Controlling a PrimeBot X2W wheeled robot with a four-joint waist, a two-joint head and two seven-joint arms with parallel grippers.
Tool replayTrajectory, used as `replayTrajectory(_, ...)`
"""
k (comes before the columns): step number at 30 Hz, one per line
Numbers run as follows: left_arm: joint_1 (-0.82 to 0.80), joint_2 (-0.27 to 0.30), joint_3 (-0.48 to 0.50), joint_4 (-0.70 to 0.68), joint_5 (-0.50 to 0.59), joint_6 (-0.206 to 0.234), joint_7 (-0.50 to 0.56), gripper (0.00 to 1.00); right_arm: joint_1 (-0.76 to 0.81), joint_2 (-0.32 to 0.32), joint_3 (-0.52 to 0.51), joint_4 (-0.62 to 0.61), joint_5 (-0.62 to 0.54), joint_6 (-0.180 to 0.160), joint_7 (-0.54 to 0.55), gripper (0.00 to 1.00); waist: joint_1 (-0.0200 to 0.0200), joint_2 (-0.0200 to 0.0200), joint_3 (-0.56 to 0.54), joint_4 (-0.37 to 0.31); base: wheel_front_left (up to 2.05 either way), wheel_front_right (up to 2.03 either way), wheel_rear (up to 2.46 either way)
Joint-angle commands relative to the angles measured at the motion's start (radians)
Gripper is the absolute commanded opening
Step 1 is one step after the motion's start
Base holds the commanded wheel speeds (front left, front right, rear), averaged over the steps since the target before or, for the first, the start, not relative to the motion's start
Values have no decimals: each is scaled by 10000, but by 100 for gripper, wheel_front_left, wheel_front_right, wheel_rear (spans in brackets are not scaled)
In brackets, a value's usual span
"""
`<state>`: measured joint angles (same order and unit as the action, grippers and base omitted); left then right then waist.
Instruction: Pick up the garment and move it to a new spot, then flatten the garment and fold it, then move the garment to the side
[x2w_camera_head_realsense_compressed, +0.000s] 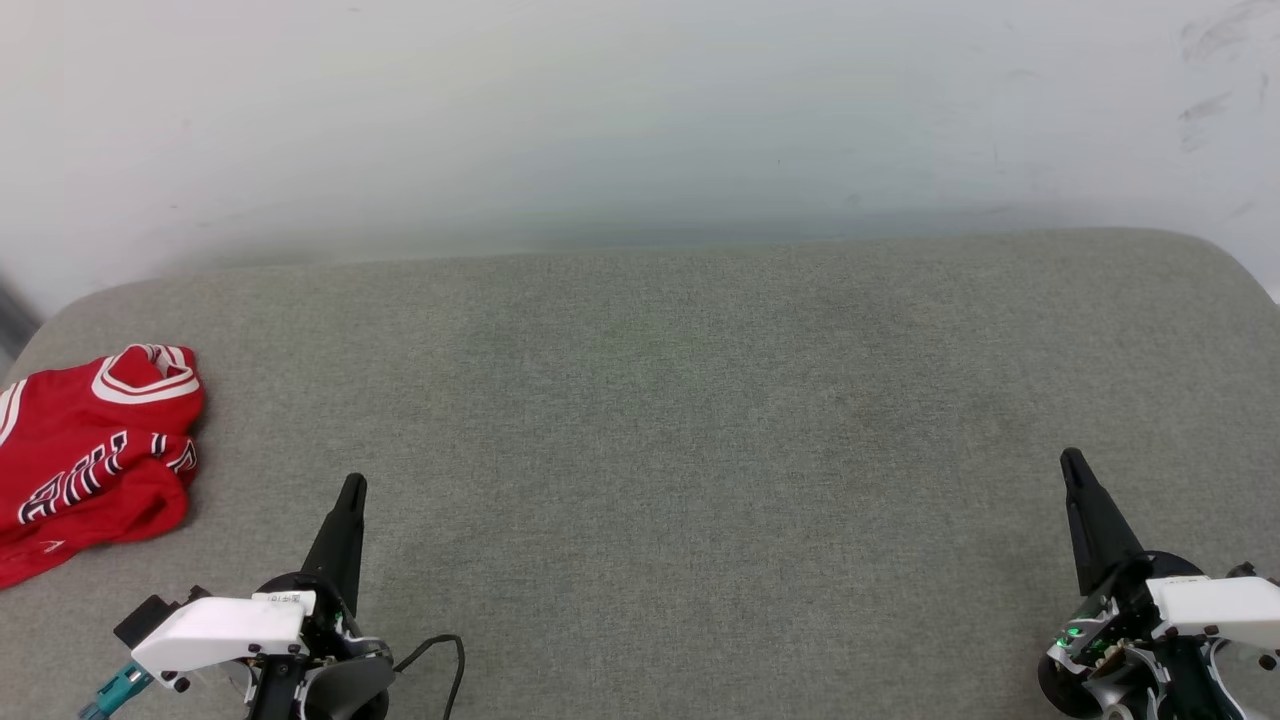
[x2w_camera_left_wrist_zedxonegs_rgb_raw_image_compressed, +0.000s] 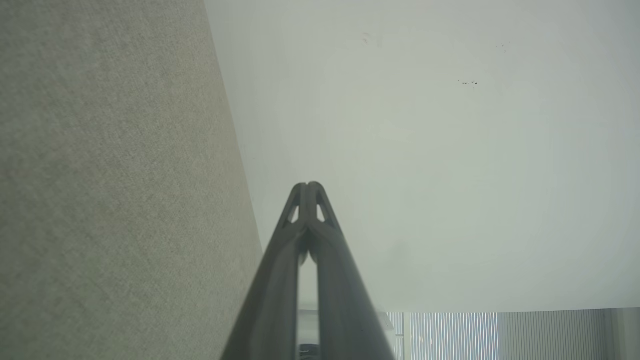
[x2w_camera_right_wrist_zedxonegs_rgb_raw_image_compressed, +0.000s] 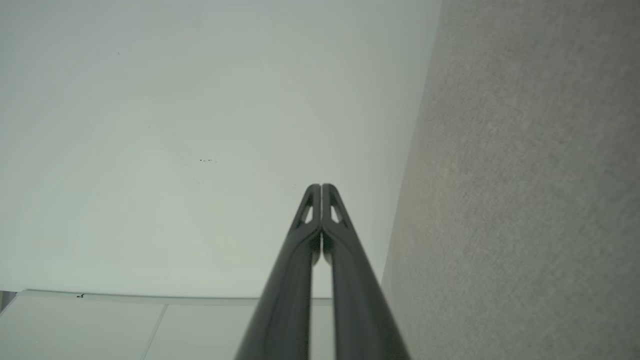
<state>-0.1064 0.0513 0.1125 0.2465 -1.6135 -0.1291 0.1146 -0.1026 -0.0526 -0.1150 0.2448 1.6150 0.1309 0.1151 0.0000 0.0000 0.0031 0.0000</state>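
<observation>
The garment (x2w_camera_head_realsense_compressed: 95, 450) lies bunched at the left edge of the bench (x2w_camera_head_realsense_compressed: 640, 400); my left end effector (x2w_camera_head_realsense_compressed: 352, 487) and right end effector (x2w_camera_head_realsense_compressed: 1071, 462) rest at its near edge, fingers pressed together, empty, parked clear of it.

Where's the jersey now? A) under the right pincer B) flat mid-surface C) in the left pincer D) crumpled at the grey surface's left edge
D: the jersey lies bunched at the far left of the grey surface, apart from the shut left pincer.
</observation>
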Motion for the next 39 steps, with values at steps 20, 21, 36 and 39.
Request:
replayTrajectory(20, -59, -15, 31, -2, 17, -32, 22, 0, -107, 36, -3, 9, -54, -3, 16, 0, 0, 0, 0, 0, 0, 0, 0)
replayTrajectory(21, -59, -15, 31, -2, 16, -32, 22, 0, -107, 36, -3, 9, -53, -3, 16, 0, 0, 0, 0, 0, 0, 0, 0)
replayTrajectory(36, -58, -15, 29, -2, 15, -32, 21, 0, -106, 36, 1, 9, -50, -3, 12, 0, 0, 0, 0, 0, 0, 0, 0)
replayTrajectory(39, -58, -15, 29, -2, 15, -32, 21, 0, -106, 36, 1, 9, -50, -3, 12, 0, 0, 0, 0, 0, 0, 0, 0)
